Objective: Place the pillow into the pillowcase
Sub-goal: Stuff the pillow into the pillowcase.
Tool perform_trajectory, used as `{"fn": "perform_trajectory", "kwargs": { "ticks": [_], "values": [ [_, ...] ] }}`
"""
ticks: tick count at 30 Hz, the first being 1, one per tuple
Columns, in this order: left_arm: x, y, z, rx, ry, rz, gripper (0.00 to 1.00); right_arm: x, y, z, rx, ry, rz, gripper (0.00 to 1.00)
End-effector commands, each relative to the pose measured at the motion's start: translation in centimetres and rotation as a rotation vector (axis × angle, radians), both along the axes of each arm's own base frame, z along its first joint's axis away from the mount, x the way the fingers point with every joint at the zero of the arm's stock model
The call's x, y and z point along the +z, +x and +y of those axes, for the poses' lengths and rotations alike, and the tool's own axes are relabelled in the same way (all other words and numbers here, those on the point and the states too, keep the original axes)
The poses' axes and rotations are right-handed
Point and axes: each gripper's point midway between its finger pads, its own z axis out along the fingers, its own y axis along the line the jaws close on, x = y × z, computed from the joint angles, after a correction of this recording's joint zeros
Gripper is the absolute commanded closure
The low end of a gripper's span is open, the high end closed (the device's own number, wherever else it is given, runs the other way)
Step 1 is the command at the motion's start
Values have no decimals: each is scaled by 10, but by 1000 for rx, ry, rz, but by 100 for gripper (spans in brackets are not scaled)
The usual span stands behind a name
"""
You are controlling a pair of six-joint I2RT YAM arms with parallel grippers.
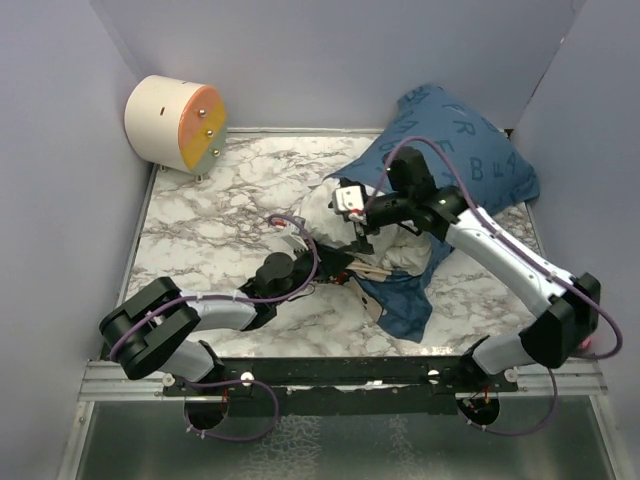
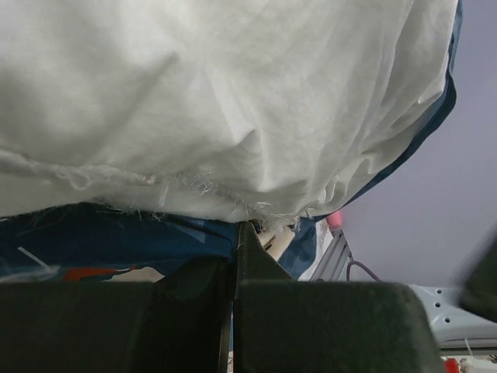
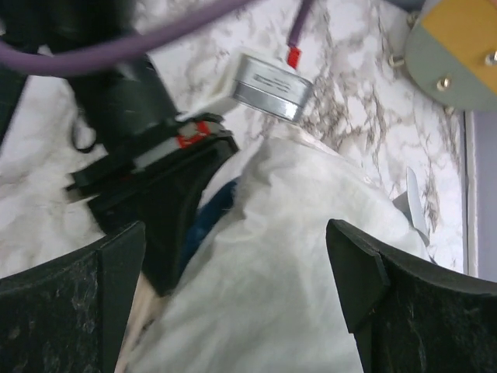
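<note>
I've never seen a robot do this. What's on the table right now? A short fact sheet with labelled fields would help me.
Pillow: white pillow, mostly inside the case, one end sticking out
Pillowcase: blue pillowcase, lettered print, bunched at the far right
Left tool: left tool shut on the pillowcase edge
Right tool: right tool wide open over the pillow
Table: marble-patterned table
Other item: cream cylinder with an orange face, far left corner

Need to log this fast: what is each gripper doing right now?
Left gripper: shut on the pillowcase edge, under the pillow.
Right gripper: open, fingers either side of the pillow, holding nothing.
</note>
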Motion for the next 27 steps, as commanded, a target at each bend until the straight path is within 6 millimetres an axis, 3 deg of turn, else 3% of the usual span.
{"fn": "perform_trajectory", "kwargs": {
  "ticks": [1, 5, 6, 8, 11, 15, 17, 20, 24, 27],
  "values": [
    [17, -8, -5, -30, -49, -59, 100, -23, 73, 20, -248, -60, -104, 4],
    [15, -11, 4, -10, -37, -53, 100, -73, 105, 0, -432, -203, -89, 20],
    [14, -11, 8, 2, -29, -52, 100, -84, 107, -8, -475, -242, -80, 30],
    [13, -11, 19, 41, -14, -51, 100, -103, 110, -32, -566, -306, -88, 61],
    [19, -9, 43, 121, 8, -69, 100, -121, 117, -84, -706, -366, -172, 85],
    [41, -10, 65, 162, 86, -134, 100, -148, 121, -158, -814, -515, -188, 96],
    [59, -10, 74, 177, 107, -186, 100, -169, 111, -178, -792, -590, -170, 97],
    [80, -12, 81, 184, 105, -236, 100, -207, 76, -174, -644, -648, -63, 97],
    [99, -20, 68, 106, 64, -278, 100, -248, 32, -139, -458, -662, 81, 97],
    [111, -25, 54, 37, 24, -308, 100, -265, 15, -112, -377, -680, 139, 96]
  ]
}}
